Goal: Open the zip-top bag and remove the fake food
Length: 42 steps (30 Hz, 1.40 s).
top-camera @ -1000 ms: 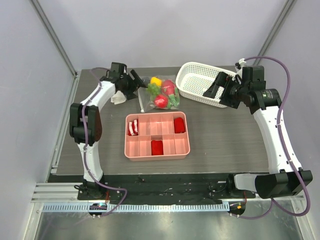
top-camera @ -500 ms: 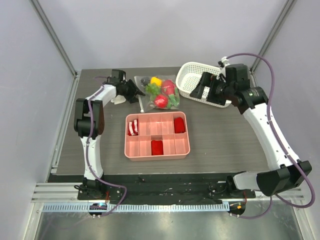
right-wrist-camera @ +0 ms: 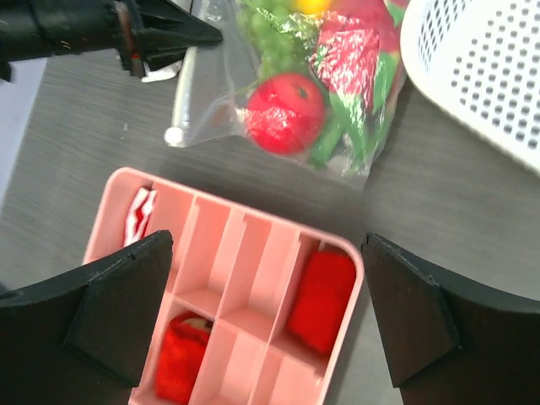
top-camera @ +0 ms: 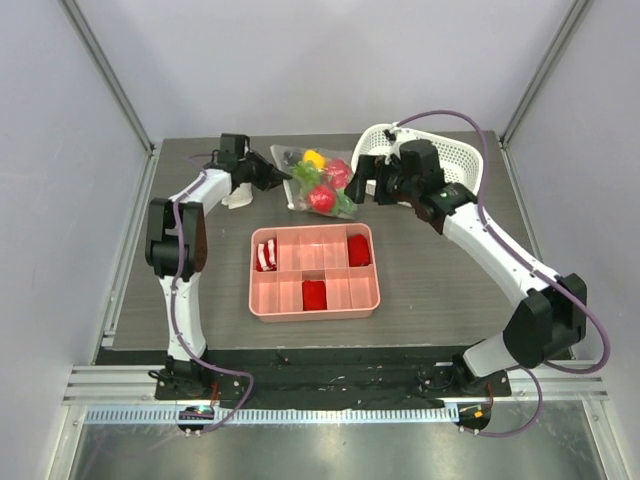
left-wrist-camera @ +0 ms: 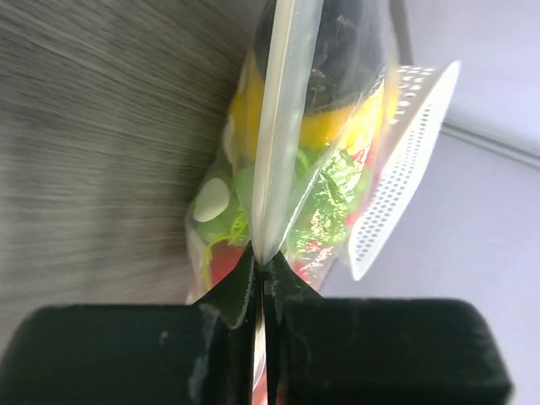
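Note:
The clear zip-top bag (top-camera: 322,186) lies at the back of the table with the fake food (top-camera: 321,200) inside: a red round piece (right-wrist-camera: 285,112), a yellow pepper (left-wrist-camera: 329,126) and green leafy pieces (left-wrist-camera: 226,201). My left gripper (top-camera: 284,178) is shut on the bag's left edge, pinching the white zip strip (left-wrist-camera: 277,126) between its black fingertips (left-wrist-camera: 236,287). My right gripper (top-camera: 365,188) hangs wide open just right of the bag, holding nothing. In the right wrist view its fingers (right-wrist-camera: 126,312) frame the pink tray, with the bag (right-wrist-camera: 253,101) and the left gripper (right-wrist-camera: 211,36) ahead.
A pink divided tray (top-camera: 256,300) with red blocks and a striped piece sits in the table's middle. A white perforated basket (top-camera: 460,158) stands at the back right, behind the right arm. A white rolled cloth (top-camera: 238,198) lies under the left arm.
My left gripper closed on the bag's zip edge. The right arm swung left from over the basket to beside the bag, staying open.

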### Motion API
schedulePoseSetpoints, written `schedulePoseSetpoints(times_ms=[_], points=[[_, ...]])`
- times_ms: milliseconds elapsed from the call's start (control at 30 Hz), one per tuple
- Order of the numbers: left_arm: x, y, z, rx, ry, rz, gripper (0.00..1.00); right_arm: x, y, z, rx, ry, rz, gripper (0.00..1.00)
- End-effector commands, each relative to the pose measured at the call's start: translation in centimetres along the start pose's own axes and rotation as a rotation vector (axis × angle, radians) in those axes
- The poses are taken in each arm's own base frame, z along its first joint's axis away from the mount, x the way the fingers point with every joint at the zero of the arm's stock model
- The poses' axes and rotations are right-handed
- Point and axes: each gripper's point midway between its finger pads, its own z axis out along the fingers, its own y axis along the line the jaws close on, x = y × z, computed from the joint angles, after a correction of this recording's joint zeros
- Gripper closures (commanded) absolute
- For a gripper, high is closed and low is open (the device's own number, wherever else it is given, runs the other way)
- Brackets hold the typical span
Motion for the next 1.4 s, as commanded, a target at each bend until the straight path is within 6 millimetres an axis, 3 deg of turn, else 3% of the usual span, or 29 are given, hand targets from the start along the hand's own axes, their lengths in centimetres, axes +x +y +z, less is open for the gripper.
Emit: schedulePoseSetpoints(times_ms=[0,33,167,267,300,467,567,600,833,867,967,1033,1100,1233,1267,1300,1367], points=[[-1.1,-9.7,-5.6,0.194,-0.092,-0.061,1.00,-2.5,1.2,2.6,-0.090,-0.201,-0.237,0.00],[-1.0,-10.3,-5.9,0.197,-0.096,-0.096,1.00,-3.7,2.1,2.8,-0.124,-0.271,-0.273,0.00],[-0.3,-13.1,-8.3,0.210,-0.146,-0.150,1.00,-3.3,2.3,4.5,-0.154,-0.309,-0.351,0.01],[0.6,-13.2,-9.2,0.166,-0.172,-0.250,1.00,-2.3,4.3,6.1,-0.232,-0.326,-0.443,0.09],[1.3,-12.6,-9.2,0.128,-0.162,-0.289,1.00,-2.2,5.0,6.3,-0.257,-0.357,-0.511,0.17],[3.9,-13.3,-10.1,0.086,-0.160,-0.364,1.00,-1.1,7.3,7.9,-0.318,-0.392,-0.533,0.15],[4.6,-13.9,-10.2,0.104,-0.152,-0.377,1.00,0.2,7.3,8.2,-0.324,-0.404,-0.540,0.14],[4.9,-14.0,-10.1,0.104,-0.138,-0.378,1.00,-0.8,7.2,7.9,-0.302,-0.463,-0.538,0.14],[5.5,-14.7,-10.3,0.114,-0.105,-0.379,1.00,-1.2,7.0,8.8,-0.297,-0.531,-0.488,0.25],[5.7,-14.6,-10.2,0.106,-0.098,-0.381,1.00,-1.2,7.0,8.8,-0.303,-0.565,-0.495,0.35],[5.6,-14.6,-10.6,0.104,-0.105,-0.382,1.00,-1.4,7.0,9.4,-0.302,-0.572,-0.505,0.51],[5.7,-14.5,-10.5,0.105,-0.104,-0.381,1.00,-1.0,6.9,9.8,-0.305,-0.565,-0.506,0.53],[5.7,-15.0,-10.7,0.126,-0.101,-0.370,1.00,-1.1,6.8,10.0,-0.303,-0.587,-0.493,0.63],[6.3,-15.4,-11.1,0.175,-0.084,-0.274,0.99,-1.8,7.3,10.1,-0.332,-0.578,-0.522,0.99],[6.2,-15.5,-11.9,0.179,-0.101,-0.198,0.93,-1.9,7.2,10.2,-0.333,-0.558,-0.519,0.99],[6.0,-15.3,-12.5,0.164,-0.123,-0.145,0.75,-1.9,6.9,10.2,-0.327,-0.543,-0.518,0.99],[5.4,-14.2,-14.0,0.088,-0.190,0.031,0.60,-1.9,5.8,10.3,-0.314,-0.508,-0.514,0.99]])
